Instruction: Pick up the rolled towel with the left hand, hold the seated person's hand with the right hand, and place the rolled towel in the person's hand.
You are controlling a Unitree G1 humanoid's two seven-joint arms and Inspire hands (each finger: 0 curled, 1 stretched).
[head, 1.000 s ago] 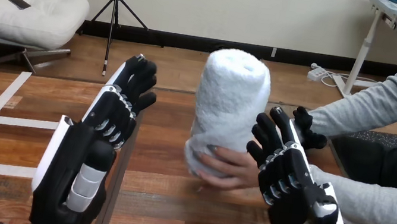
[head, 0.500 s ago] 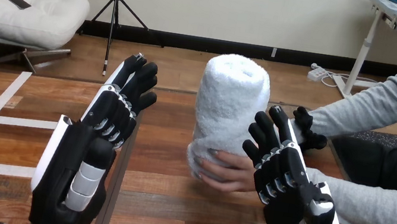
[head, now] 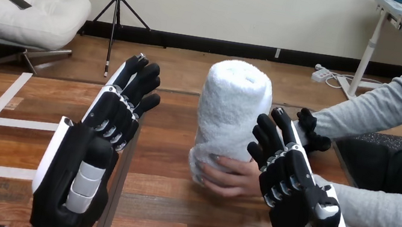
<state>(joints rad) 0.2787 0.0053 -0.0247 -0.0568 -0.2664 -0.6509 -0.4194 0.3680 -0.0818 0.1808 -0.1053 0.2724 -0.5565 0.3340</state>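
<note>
wooden table (head: 160, 204), rolled towel (head: 230, 115) upright beside right hand (head: 295, 192)

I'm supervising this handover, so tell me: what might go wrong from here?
The rolled towel stands upright, gripped only near its base by the person's hand; a sideways nudge from the open left hand might topple it. The open right hand sits close beside the person's hand, so closing might pinch it.
</note>
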